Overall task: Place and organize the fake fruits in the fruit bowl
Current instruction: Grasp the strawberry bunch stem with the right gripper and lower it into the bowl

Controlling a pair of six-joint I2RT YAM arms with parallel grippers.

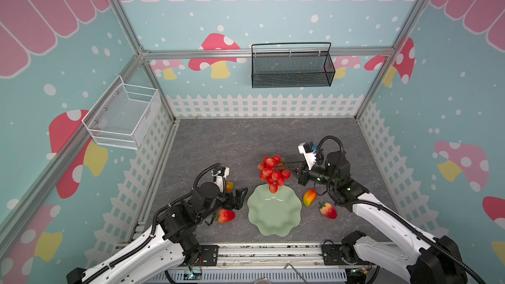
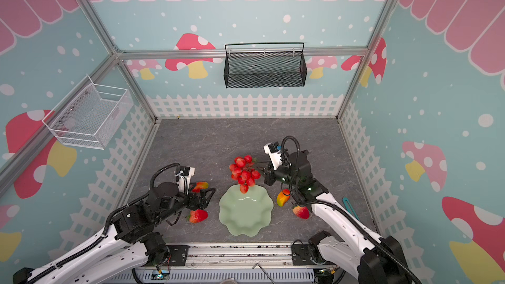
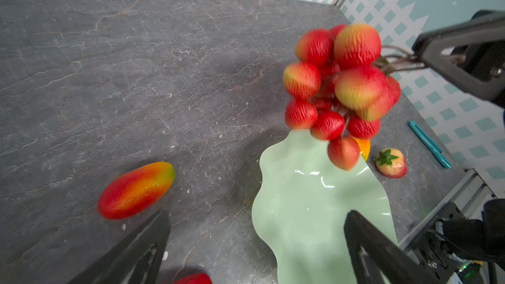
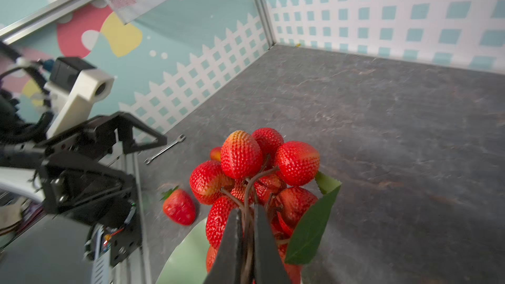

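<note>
My right gripper (image 1: 294,172) (image 4: 247,211) is shut on the dark stem of the red berry cluster (image 1: 273,172) (image 4: 240,154). The cluster hangs in the air over the far rim of the pale green fruit bowl (image 1: 274,219) (image 3: 308,200). Beside the bowl's left rim my left gripper (image 1: 241,196) (image 3: 257,214) stands open and holds nothing. A mango (image 1: 230,186) (image 3: 136,189) lies just behind it, and a strawberry (image 1: 226,215) in front of it. To the right of the bowl lie another mango (image 1: 309,197) and a strawberry (image 1: 328,210).
A black mesh basket (image 1: 292,66) hangs on the back wall and a white wire basket (image 1: 123,116) on the left wall. A teal tool (image 2: 350,209) lies near the right wall. A small wrench (image 4: 164,152) lies by the left rail.
</note>
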